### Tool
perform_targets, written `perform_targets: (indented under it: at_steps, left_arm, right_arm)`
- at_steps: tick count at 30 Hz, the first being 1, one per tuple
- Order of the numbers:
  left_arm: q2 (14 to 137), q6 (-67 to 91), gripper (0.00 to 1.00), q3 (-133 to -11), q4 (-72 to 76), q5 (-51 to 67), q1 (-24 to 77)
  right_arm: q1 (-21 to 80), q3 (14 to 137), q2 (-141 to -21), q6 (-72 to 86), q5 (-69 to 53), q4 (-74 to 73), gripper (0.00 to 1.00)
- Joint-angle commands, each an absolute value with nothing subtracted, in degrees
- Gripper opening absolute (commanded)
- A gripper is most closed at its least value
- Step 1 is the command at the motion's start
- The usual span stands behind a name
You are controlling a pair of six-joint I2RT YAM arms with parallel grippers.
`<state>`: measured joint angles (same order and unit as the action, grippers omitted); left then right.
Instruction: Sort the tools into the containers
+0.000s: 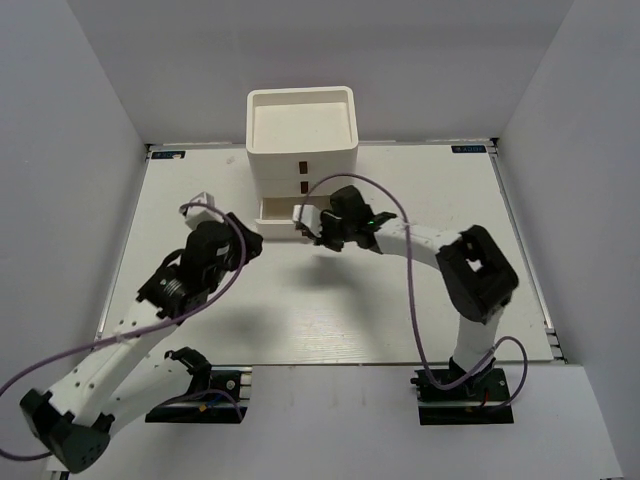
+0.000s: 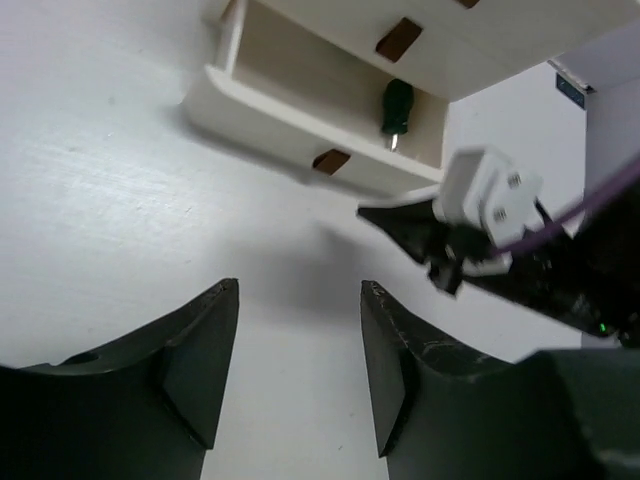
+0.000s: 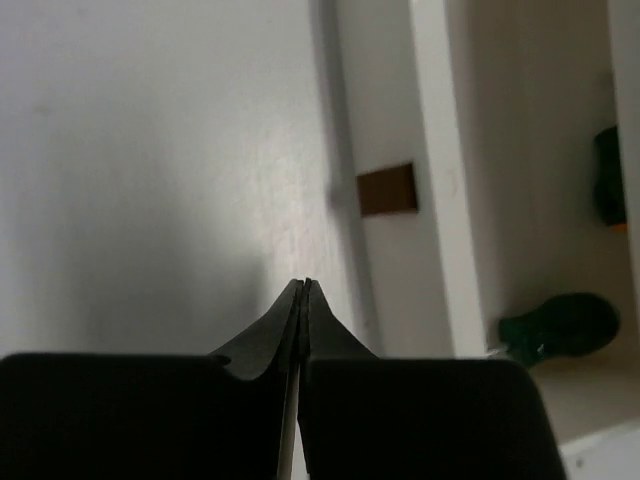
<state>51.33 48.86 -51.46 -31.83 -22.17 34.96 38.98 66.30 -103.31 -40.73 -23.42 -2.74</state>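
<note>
**Both pincers empty at the open bottom drawer**

Left arm: the left pincer point(image 2: 300, 290) is over bare table point(image 1: 400, 300), left of the drawer. Its jaws stand well apart with nothing between them.

Centre: the white organizer point(image 1: 300, 160) is at the far edge of the table, tray top uppermost. The bottom drawer point(image 1: 275, 215) stands out toward the arms. The left wrist view shows a stubby green screwdriver point(image 2: 398, 105) lying inside it near the right end wall. The right wrist view shows a green handle point(image 3: 560, 325) in the drawer and a second green shape point(image 3: 608, 175) cut off by the frame edge; I cannot tell what that one is.

Right arm: the right pincer point(image 3: 303, 285) has its tips pressed together and grips nothing. It is just in front of the drawer's front wall, near the brown handle point(image 3: 387, 190).
</note>
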Motion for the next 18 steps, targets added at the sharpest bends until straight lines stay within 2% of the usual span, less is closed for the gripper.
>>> perform_targets:
  at_steps: [1,5,12,18]
  left_arm:
    - [45.54,49.3,0.62,-47.99,-39.36,-24.25,34.8]
    - [40.52,50.54,0.63,-46.76,-42.71,-25.66,34.8]
    - [39.81,50.54,0.63,-46.76,-44.56,-25.66,34.8]
    - [39.81,51.06,0.65,-46.14,-44.04,-25.66,34.8]
  right_arm:
    - [42.53,73.81,-110.44,-42.02,-3.89,5.97,0.0]
    - [43.68,77.95,-114.78,-42.1,4.2,8.34,0.0]
    - [44.83,83.05,-121.81,-43.42,14.31,11.78,0.0]
    - [44.74,85.16,-122.78,-43.41,14.85,12.74,0.0]
